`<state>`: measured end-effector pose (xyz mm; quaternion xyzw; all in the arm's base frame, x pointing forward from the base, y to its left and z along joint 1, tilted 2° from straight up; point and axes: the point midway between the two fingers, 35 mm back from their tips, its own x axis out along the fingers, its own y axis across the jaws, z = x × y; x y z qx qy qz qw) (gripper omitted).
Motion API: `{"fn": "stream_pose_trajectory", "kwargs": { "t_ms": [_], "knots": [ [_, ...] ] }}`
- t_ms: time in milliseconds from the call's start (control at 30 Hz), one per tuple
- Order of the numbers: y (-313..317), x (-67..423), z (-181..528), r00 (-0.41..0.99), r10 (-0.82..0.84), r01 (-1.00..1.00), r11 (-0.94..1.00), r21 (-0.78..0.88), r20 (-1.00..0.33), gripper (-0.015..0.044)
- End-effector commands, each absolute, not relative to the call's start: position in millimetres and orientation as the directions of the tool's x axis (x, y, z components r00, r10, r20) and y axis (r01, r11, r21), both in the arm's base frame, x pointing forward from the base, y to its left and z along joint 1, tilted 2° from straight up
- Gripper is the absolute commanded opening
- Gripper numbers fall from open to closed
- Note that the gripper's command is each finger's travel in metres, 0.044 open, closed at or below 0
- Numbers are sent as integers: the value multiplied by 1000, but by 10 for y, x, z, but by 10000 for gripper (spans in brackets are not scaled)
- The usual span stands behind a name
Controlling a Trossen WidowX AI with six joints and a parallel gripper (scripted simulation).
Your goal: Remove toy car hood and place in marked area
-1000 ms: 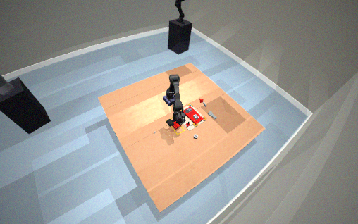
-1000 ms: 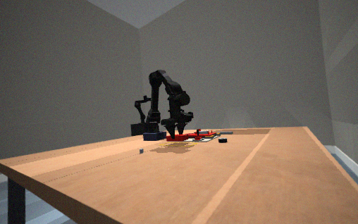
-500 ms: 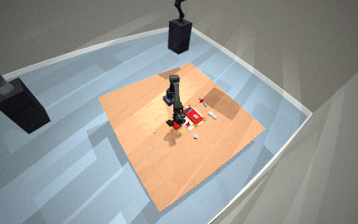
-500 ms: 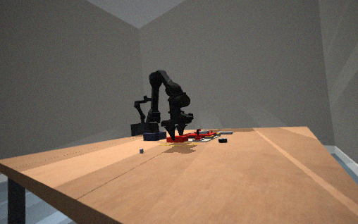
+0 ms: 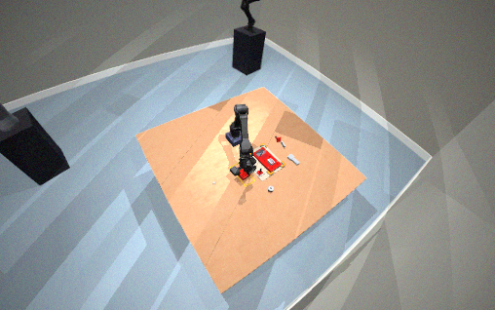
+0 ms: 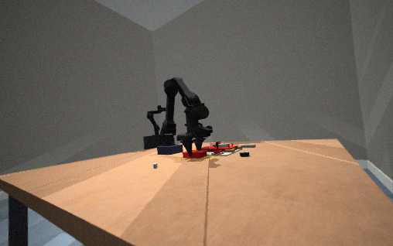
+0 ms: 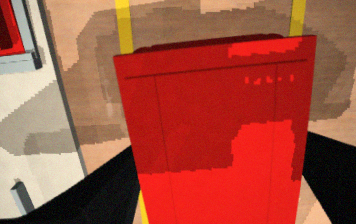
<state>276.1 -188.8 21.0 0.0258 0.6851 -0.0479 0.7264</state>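
red hood [image 7: 215, 135] clamped between the jaws, over yellow marking [image 7: 124, 30].

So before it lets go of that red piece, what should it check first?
1. Jaws shut on the red hood: ok, the gripper has it clamped.
2. Hood off the toy car: ok, it sits apart from the car.
3. Hood over the yellow marked area: ok, yellow lines show on both sides of it in the wrist view.
4. Hood fully inside the marking: cannot tell, the hood hides most of the outline.
5. Hood resting on the table: looks ok in the exterior view, but contact is too small to confirm.
6. Jaws open and clear: not ok yet.
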Motion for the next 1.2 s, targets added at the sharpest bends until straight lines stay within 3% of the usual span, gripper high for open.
{"fn": "stream_pose_trajectory", "kwargs": {
  "t_ms": [0,300,867,1167],
  "knots": [
    [-1879,2760,182,57,-30,103,994,-24,-998,0],
    [-1879,2762,139,57,-30,103,994,-24,-998,0],
    [-1890,2765,184,57,-34,105,994,-28,-998,440],
    [-1873,2726,893,54,-27,104,994,-21,-998,440]
  ]
}}
